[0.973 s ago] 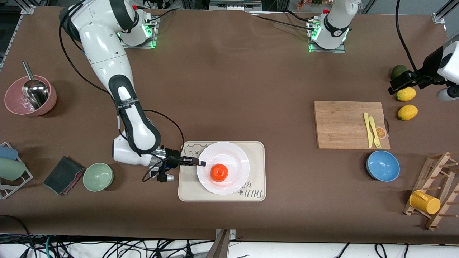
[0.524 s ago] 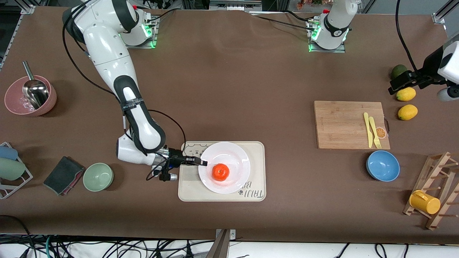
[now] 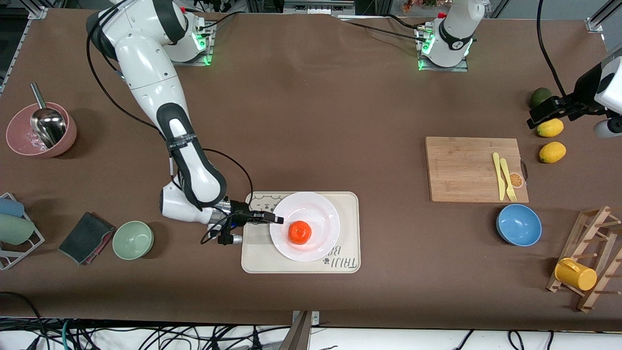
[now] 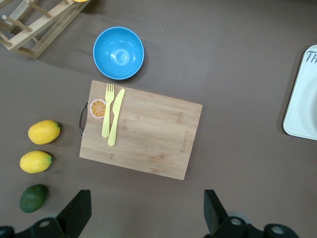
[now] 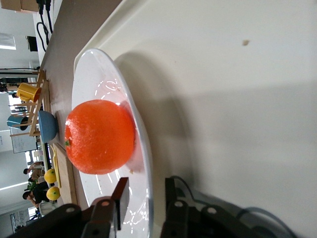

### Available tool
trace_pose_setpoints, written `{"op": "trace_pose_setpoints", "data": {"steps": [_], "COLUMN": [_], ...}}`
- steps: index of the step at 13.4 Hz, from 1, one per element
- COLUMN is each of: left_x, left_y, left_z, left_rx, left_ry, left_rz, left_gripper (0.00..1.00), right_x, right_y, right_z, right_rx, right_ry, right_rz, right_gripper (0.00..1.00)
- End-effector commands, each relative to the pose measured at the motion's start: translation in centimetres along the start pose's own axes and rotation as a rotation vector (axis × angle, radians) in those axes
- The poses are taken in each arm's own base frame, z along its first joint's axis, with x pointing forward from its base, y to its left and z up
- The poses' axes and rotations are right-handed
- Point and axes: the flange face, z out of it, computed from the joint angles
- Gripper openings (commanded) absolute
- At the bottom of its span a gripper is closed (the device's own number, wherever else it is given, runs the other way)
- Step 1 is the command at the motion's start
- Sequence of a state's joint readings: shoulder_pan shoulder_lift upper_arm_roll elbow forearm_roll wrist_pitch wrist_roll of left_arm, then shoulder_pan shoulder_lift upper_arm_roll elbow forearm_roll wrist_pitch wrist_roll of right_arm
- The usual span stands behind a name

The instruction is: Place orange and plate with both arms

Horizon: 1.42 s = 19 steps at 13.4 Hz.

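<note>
Orange (image 3: 300,232) at rest a little off centre on the white plate (image 3: 320,209), toward seven o'clock of the dish. Plate in turn flat on the beige bear-print tray (image 3: 350,228), on the bench nearer the right arm's end and low in the front view. Right pincer (image 3: 277,220) level at the plate's nine o'clock rim, fingers parted, one above the rim and one below. Sliver of gap on each side in the right wrist view, so not clamped. Left pincer (image 3: 540,113) up over the lemons (image 3: 550,127) at the left arm's end, fingers wide apart, holding nothing, waiting.

Looks like placement as good as done, with only the withdrawal left.

Risks from here, as a judgement:
- Pulling out at an angle and catching the lower finger under the rim, enough to tip the plate or drag it across the tray.
- A jolted plate sending the round fruit rolling toward the three o'clock edge and off.
- Rising before clearing the rim and lifting that side.

Calls for a straight, level retreat toward nine o'clock before any climb.
</note>
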<state>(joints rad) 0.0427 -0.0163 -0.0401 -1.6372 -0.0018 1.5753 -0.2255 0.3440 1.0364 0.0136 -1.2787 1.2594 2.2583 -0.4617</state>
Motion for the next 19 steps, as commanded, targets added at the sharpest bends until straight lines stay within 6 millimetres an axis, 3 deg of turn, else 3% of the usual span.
{"op": "trace_pose_setpoints", "data": {"steps": [1, 4, 7, 10, 15, 19], "left_x": [0.3, 0.3, 0.3, 0.3, 0.3, 0.8], "left_y": [-0.2, -0.2, -0.2, -0.2, -0.3, -0.9], "left_z": [-0.6, -0.6, -0.5, -0.6, -0.5, 0.0], "left_rx": [0.023, 0.023, 0.024, 0.023, 0.025, 0.026], "left_ry": [0.000, 0.002, -0.001, 0.002, -0.001, -0.011], "left_rz": [0.019, 0.019, 0.019, 0.018, 0.018, 0.007], "left_gripper": [1.00, 1.00, 1.00, 1.00, 1.00, 1.00], "right_x": [1.0, 1.2, 1.6, 0.9, -0.9, -1.9], "right_y": [0.0, -2.2, -5.7, -11.3, -16.8, -18.5], "right_z": [-1.0, -2.5, -5.8, -7.7, -15.1, -22.3], "right_rx": [-0.063, -0.078, -0.254, -0.444, -0.799, -0.970], "right_ry": [-0.010, -0.022, -0.081, -0.082, -0.213, -0.263], "right_rz": [-0.056, -0.085, -0.139, -0.194, -0.357, -0.337], "right_gripper": [1.00, 1.00, 1.00, 1.00, 1.00, 1.00]}}
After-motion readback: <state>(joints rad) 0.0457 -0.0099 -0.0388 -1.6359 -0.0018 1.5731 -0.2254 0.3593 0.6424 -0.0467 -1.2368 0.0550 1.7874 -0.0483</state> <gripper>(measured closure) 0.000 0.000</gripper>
